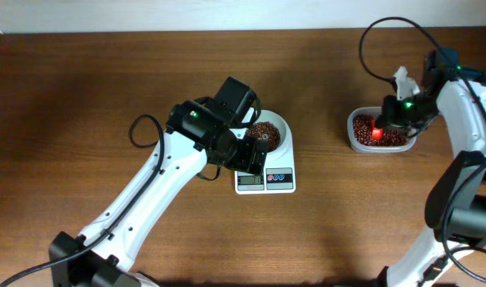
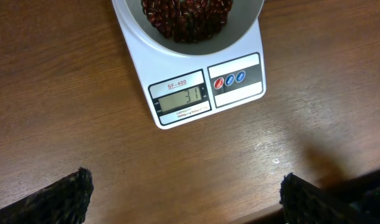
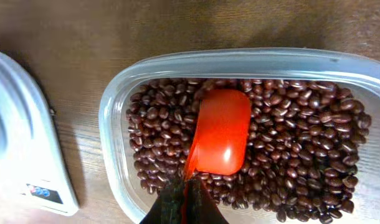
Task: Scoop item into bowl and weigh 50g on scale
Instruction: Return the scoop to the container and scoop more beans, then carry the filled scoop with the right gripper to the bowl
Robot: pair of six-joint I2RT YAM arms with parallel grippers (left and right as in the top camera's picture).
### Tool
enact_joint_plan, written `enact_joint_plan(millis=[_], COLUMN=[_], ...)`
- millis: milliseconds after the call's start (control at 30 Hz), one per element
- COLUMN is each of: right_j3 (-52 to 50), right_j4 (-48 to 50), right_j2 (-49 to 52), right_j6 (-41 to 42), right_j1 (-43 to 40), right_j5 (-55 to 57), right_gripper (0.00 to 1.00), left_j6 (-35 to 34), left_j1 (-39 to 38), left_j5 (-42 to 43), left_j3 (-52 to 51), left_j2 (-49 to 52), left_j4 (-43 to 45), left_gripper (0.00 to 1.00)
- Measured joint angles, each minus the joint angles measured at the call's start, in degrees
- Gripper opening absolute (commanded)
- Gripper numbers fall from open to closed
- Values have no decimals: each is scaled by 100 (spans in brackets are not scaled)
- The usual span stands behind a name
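Note:
The white bowl (image 1: 281,127) holds dark red beans (image 1: 264,133) and stands on the white scale (image 1: 267,178). In the left wrist view the bowl (image 2: 240,34) sits on the scale (image 2: 196,93), whose display reads 31. My left gripper (image 2: 184,196) is open and empty above the table just in front of the scale; it also shows in the overhead view (image 1: 247,151). My right gripper (image 3: 187,199) is shut on the handle of a red scoop (image 3: 221,130), which lies turned over in the beans (image 3: 302,143) of the clear tub (image 3: 115,106).
The clear tub (image 1: 378,131) of beans stands at the right, about a hand's width from the scale. Black cables run by the left arm (image 1: 139,131) and above the right arm (image 1: 386,32). A pale wall edge runs along the table's back.

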Motion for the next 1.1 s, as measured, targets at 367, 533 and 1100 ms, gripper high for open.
enact_joint_plan(millis=[367, 533, 1100], right_j3=[-22, -22, -22], right_j4=[-391, -581, -1292], right_j2=[50, 50, 50], right_j6=[-109, -103, -1292], right_j1=[-1770, -1932, -1932], right_j5=[-2424, -2544, -3633], right_gripper=[4, 4, 4], left_j6=[0, -2, -2], left_j1=[0, 0, 0], left_j5=[0, 0, 0], left_j3=[0, 0, 0], left_j2=[0, 0, 0], left_j4=[0, 0, 0], left_gripper=[99, 99, 99])
